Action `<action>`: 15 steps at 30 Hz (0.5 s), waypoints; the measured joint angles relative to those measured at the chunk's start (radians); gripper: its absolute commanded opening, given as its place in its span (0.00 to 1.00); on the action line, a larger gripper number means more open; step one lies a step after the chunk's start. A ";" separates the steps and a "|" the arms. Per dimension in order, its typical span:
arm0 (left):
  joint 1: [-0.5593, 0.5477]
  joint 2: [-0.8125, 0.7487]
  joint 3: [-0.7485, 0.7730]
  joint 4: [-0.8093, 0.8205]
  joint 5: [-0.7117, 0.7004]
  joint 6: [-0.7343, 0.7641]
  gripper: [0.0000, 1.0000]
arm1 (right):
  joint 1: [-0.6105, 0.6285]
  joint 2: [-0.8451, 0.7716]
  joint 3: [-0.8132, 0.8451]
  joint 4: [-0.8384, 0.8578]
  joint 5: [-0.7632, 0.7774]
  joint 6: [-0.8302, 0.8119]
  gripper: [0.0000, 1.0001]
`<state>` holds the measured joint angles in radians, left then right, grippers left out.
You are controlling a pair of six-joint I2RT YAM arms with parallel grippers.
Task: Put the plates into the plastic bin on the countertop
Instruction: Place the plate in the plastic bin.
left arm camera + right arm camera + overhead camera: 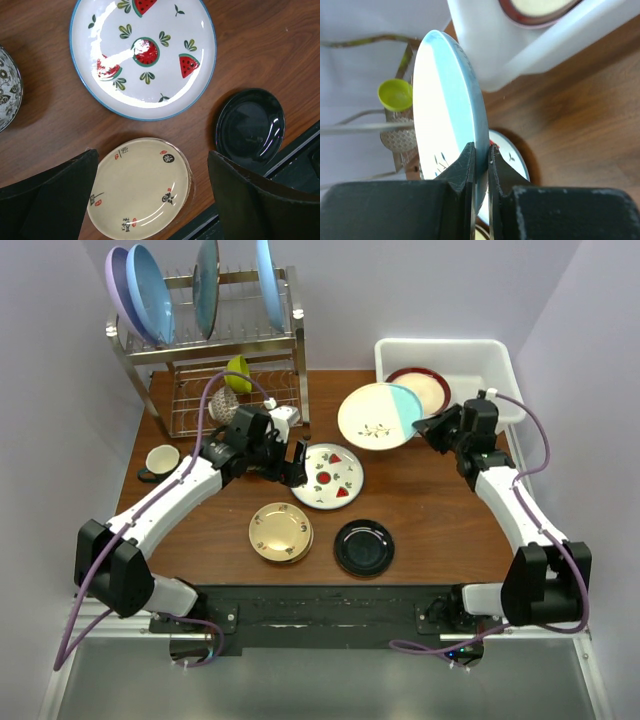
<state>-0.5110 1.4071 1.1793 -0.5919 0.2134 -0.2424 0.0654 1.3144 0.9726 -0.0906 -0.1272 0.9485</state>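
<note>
Six of the task's plates show. One maroon-rimmed cream plate [418,388] lies inside the white plastic bin [497,360] at the far right of the worktop [440,510]. One cream-and-teal plate [375,416] is held off the wood at the bin's near-left corner; the right end effector [426,426] is clamped on its teal rim, one finger on each face. Four more lie flat on the worktop: a white plate painted with watermelon slices [330,478] in the middle, a stack of two gold-tan plates [280,532] nearer the arms, and a glossy black plate [363,547] just right of that one.

The left end effector [289,463] hangs at the watermelon plate's left edge with its fingers wide apart, gripping nothing.

On the two-tier wire rack [215,340], far left, four large plates stand on edge: one lilac plate [117,282] and three blue. One lime-green bowl [238,373] sits on the lower tier.
</note>
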 measured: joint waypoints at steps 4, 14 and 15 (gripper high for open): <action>0.000 -0.003 -0.015 0.000 0.005 0.000 0.95 | -0.066 0.056 0.027 0.035 -0.042 0.017 0.00; 0.000 -0.003 -0.043 0.003 0.020 0.001 0.95 | -0.190 0.249 0.148 0.106 -0.109 0.074 0.00; 0.000 -0.003 -0.046 0.002 0.020 0.001 0.95 | -0.197 0.267 0.164 0.108 -0.115 0.080 0.00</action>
<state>-0.5110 1.4044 1.1336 -0.5896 0.2337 -0.2417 -0.1318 1.5810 1.1370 0.0177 -0.2424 1.0286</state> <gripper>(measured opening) 0.947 0.084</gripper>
